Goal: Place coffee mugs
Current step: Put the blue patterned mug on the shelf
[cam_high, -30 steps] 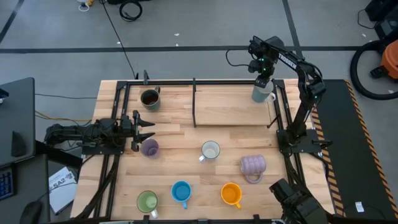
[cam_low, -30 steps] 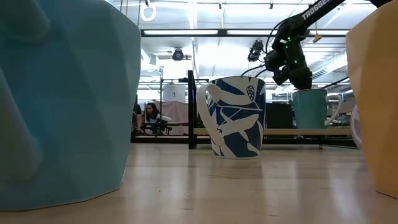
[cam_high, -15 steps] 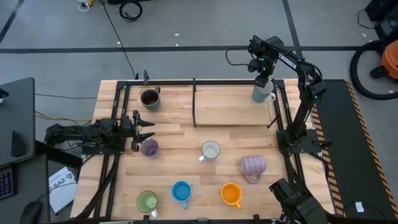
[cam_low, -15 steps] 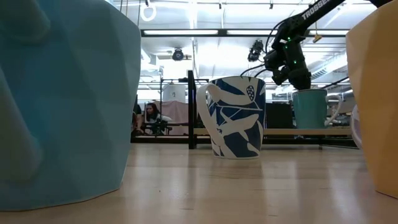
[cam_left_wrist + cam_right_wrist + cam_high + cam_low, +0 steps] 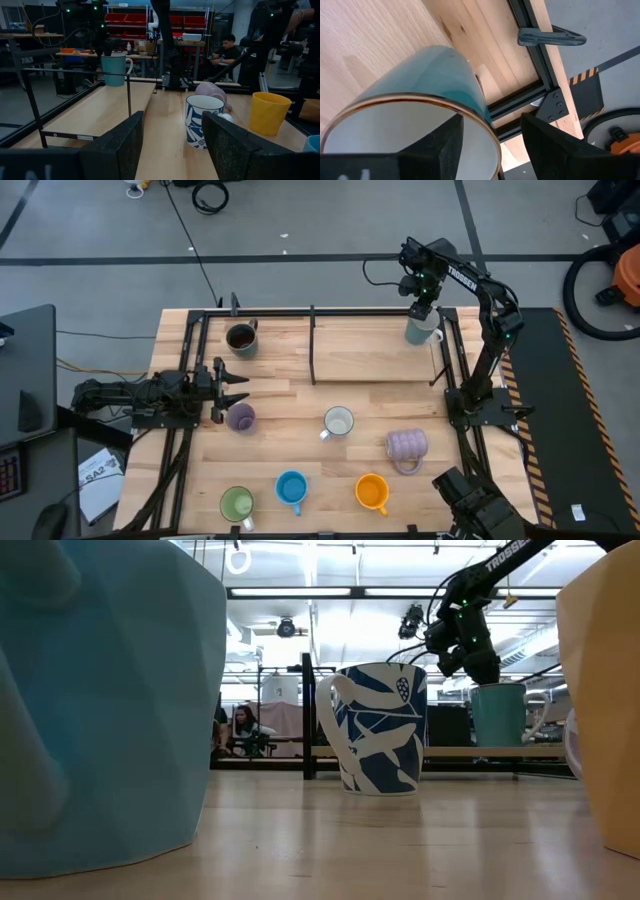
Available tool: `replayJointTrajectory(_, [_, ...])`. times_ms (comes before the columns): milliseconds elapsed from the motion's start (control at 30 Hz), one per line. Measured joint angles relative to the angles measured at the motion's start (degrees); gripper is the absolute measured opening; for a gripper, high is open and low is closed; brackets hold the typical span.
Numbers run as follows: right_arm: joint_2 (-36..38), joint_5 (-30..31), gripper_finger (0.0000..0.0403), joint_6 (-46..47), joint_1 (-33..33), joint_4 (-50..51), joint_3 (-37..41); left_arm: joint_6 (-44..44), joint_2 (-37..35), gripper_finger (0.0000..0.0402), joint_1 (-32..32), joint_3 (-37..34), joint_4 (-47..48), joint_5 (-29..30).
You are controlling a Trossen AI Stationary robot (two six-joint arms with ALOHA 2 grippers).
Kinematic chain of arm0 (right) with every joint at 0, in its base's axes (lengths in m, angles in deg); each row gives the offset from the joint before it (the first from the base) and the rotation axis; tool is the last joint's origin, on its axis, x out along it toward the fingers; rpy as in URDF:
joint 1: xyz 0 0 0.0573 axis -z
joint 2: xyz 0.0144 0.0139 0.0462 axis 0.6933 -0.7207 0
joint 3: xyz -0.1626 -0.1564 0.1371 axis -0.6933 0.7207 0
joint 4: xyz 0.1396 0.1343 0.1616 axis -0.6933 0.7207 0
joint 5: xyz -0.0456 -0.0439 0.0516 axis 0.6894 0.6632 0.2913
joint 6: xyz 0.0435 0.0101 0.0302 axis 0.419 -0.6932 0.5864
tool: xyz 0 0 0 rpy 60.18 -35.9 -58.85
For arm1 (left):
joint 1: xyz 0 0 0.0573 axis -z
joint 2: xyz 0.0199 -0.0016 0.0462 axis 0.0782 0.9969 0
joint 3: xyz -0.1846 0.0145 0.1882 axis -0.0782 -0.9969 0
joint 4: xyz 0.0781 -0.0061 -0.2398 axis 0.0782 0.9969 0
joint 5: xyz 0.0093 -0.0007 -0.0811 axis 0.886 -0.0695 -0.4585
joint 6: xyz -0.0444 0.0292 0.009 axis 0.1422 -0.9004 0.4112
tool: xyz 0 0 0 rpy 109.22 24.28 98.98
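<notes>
Nothing visibly moved since the earlier frame. Left gripper sits mid-left of the high view, jaws wide, empty, just above the lilac mug. Right gripper hangs upper right over the teal mug on the raised shelf; fingers straddle the rim, apparently spread, not gripping.

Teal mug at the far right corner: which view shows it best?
Left wrist view: the teal mug stands whole, handle visible. High view shows it under the right claw; low view shows its body; right wrist view its rim, inside and part of its side.
</notes>
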Motion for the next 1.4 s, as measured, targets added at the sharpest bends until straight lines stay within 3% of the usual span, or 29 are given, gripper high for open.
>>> replayJointTrajectory(400, [2.99,-1.51,0.0204,-0.04,-0.02,0.85,-2.71,0.00,0.01,0.0206,0.00,0.00,0.00,0.00])
replayJointTrajectory(633, [6.23,-8.95,0.0204,-0.24,-0.02,0.81,-6.92,0.00,0.00,0.0206,0.02,0.00,-0.01,0.02])
replayJointTrajectory(833, [10.00,-19.74,0.0204,0.25,-0.82,-0.20,-8.17,-0.02,0.02,0.0206,0.00,0.00,-2.08,0.72])
replayJointTrajectory(1067, [13.42,-32.28,0.0204,6.60,-5.57,-5.72,-8.17,1.87,0.00,0.0206,0.02,0.01,-9.81,9.73])
replayJointTrajectory(1400, [13.99,-32.67,0.0204,11.28,-16.35,-14.55,-8.17,9.96,1.93,0.0206,0.02,3.42,-13.87,25.04])
